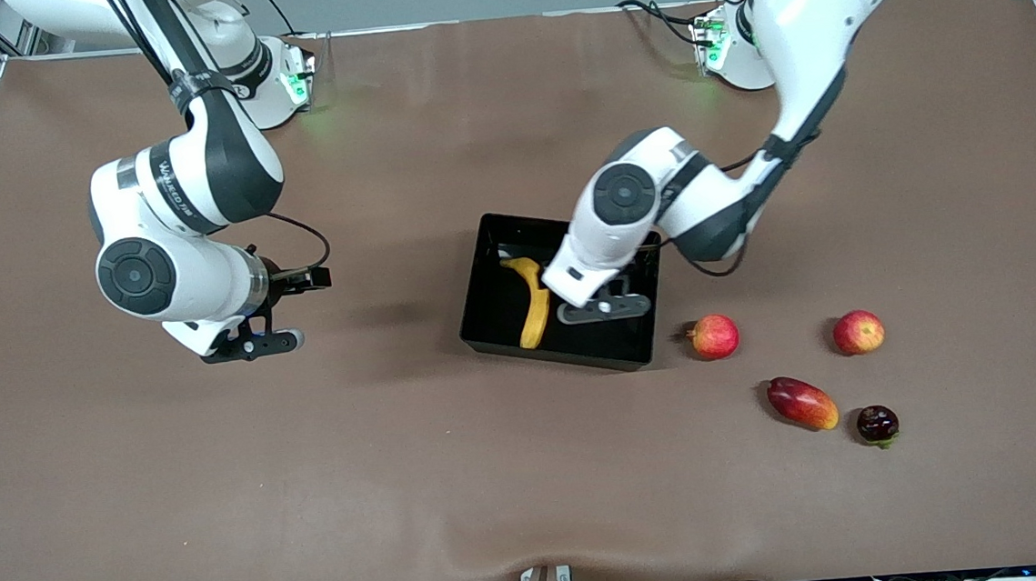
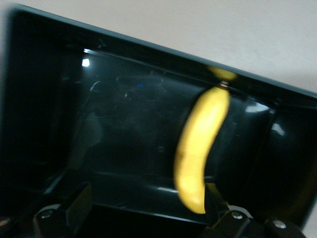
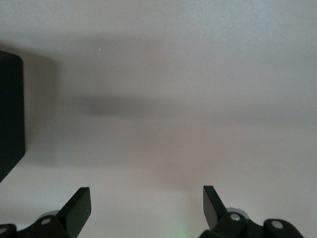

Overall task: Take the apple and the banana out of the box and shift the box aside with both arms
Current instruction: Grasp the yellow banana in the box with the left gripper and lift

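Observation:
The black box [image 1: 566, 353] sits mid-table, and the yellow banana [image 1: 533, 306] lies inside it. My left gripper [image 1: 606, 310] hangs open and empty over the box, beside the banana. In the left wrist view the banana [image 2: 200, 148] lies on the glossy floor of the box [image 2: 124, 124], its end next to one finger of the left gripper [image 2: 146, 208]. The apple [image 1: 858, 332], red with yellow streaks, lies on the table toward the left arm's end. My right gripper [image 1: 253, 345] is open and empty over bare table toward the right arm's end; its wrist view [image 3: 146, 203] shows the box's corner [image 3: 10, 114].
A pinkish-red round fruit with a nub [image 1: 714, 336] lies just beside the box. A red-orange mango [image 1: 802, 403] and a small dark fruit [image 1: 877, 424] lie nearer the front camera than the apple. The brown cloth has a wrinkle at its front edge.

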Robot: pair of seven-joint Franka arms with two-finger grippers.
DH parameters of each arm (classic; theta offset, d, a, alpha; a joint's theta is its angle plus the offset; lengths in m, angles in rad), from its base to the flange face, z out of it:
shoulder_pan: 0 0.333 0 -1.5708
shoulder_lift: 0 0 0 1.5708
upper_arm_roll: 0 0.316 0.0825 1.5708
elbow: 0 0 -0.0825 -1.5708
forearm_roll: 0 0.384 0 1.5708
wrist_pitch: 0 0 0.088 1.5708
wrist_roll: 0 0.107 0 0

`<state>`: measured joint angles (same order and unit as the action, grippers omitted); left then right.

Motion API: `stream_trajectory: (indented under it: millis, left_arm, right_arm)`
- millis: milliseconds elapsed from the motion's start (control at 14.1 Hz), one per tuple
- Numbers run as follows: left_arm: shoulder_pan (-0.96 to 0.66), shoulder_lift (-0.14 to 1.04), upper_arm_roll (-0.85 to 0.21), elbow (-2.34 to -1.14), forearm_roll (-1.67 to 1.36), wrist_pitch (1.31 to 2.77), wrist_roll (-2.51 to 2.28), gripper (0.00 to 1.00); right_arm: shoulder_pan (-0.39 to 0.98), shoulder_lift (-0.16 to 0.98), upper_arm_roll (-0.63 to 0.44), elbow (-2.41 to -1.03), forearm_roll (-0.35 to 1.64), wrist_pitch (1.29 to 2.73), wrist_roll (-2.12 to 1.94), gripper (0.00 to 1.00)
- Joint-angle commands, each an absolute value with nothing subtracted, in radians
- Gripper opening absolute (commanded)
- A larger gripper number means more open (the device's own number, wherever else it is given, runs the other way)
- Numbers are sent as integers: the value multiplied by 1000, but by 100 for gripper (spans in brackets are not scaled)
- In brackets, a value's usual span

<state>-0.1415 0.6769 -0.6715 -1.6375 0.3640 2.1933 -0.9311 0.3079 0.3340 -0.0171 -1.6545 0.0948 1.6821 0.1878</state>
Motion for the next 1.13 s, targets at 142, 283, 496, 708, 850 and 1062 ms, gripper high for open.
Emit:
stream_trajectory:
  millis: [142, 283, 496, 708, 850, 1062]
  left_arm:
    - [-288, 779, -594, -1553, 433, 2249, -960, 100]
    - [-342, 808, -549, -1520, 431, 2249, -962, 100]
    - [-454, 837, -442, -1502, 428, 2252, -963, 100]
    - [-485, 862, -417, -1502, 431, 2275, -962, 100]
    - [-485, 871, -417, -1505, 436, 2275, -954, 96]
    - [-491, 879, -417, -1503, 436, 2273, -946, 46]
  right_arm:
    - [305, 301, -17, -1695, 106, 1703, 176, 100]
    - [305, 301, -17, -1695, 106, 1703, 176, 100]
    - [305, 301, -17, -1695, 106, 1703, 176, 100]
    - [305, 301, -17, -1698, 106, 1703, 176, 100]
    - [305, 301, -17, -1698, 104, 1704, 176, 100]
    - [304, 301, -17, -1698, 106, 1704, 176, 100]
